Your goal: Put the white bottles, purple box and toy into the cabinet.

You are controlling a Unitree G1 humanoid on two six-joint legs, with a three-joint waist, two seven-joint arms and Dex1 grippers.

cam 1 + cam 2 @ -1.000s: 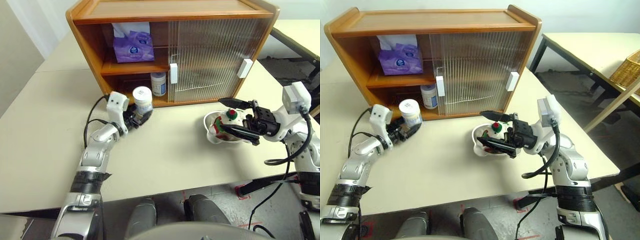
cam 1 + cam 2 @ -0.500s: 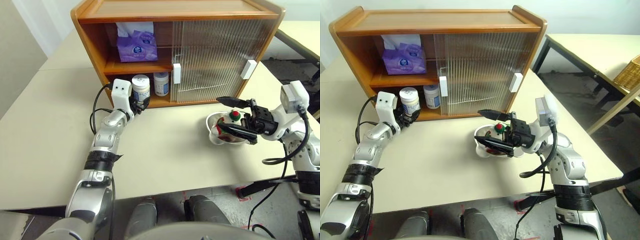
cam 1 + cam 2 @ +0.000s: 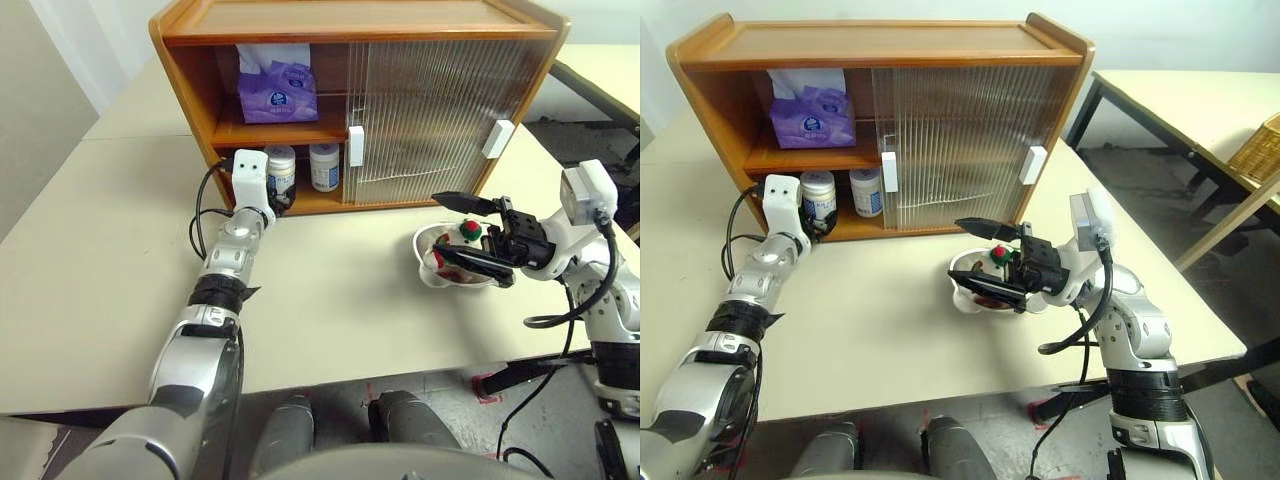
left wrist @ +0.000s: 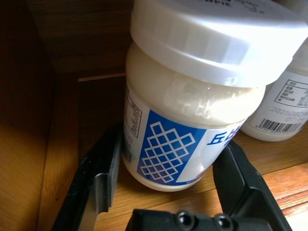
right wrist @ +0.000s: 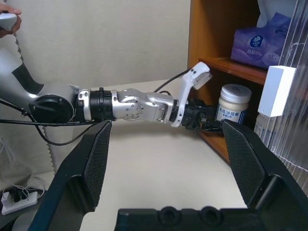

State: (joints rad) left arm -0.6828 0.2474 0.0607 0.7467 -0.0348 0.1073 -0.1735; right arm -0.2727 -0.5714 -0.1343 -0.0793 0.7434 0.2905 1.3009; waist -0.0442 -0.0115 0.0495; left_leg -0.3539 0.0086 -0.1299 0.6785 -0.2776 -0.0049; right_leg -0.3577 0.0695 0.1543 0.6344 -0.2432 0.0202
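While the left gripper (image 4: pixel 166 192) clasped a white bottle (image 4: pixel 192 103) on the cabinet's (image 3: pixel 350 20) lower shelf beside the other bottle (image 3: pixel 323 166), the right gripper (image 3: pixel 468 233) hovered wide open, empty, over the toy (image 3: pixel 462 236).

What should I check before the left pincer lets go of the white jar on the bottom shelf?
1. White blue-labelled jar between the left pincer fingers: ok.
2. Jar base fully resting on the wooden cabinet lower shelf: cannot tell.
3. Jar upright: ok.
4. Gap to the second white jar beside it: ok.
5. Lilac tissue pack already on the upper shelf: ok.
6. Plush dog stowed: not ok, it lies in the bowl by the open right pincer.
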